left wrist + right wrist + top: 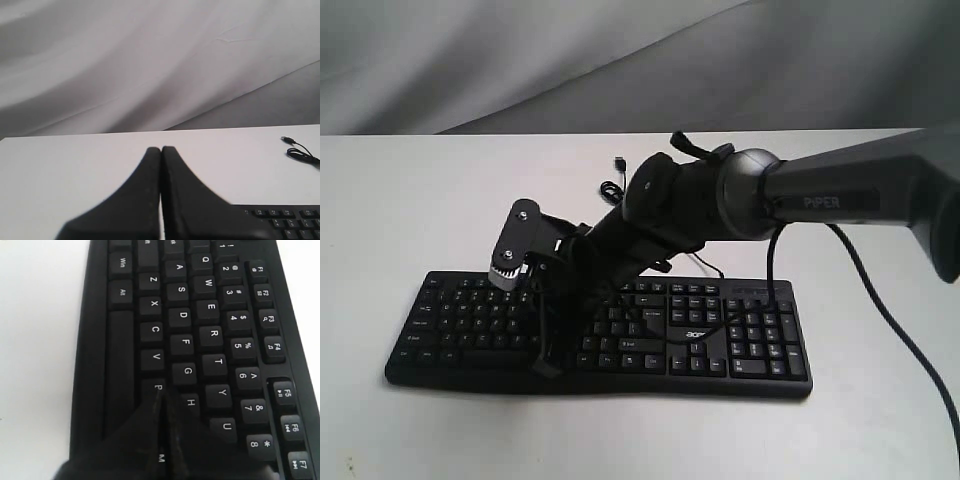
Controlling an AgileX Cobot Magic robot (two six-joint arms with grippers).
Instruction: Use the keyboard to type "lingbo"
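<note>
Keys fill the right wrist view, where the wide black plastic keyboard (200, 340) with small white legends runs under the camera. The right gripper (160, 397), two dark tapered fingers pressed together with no gap, points its tip at the key next after V in the bottom letter row, just beside G and H. That key's legend is partly covered. Whether the tip presses the key or only touches it cannot be told.

In the exterior view the keyboard (450, 320) lies flat on the white table (420, 200), near the front edge and about the middle. Its number pad is at the right end, with a white logo just beside it. The dark grey arm marked PIPER reaches in from the right, across the keyboard, and sets the right gripper (545, 368) down on the left half of the letter block. A thin black USB cable (612, 190) lies coiled on the table behind the keyboard.

The left gripper (161, 150), also closed tight, hangs above bare table near one corner of the keyboard (285, 220), apart from it. The cable (300, 152) lies beyond. Grey cloth (520, 60) hangs behind the table.
</note>
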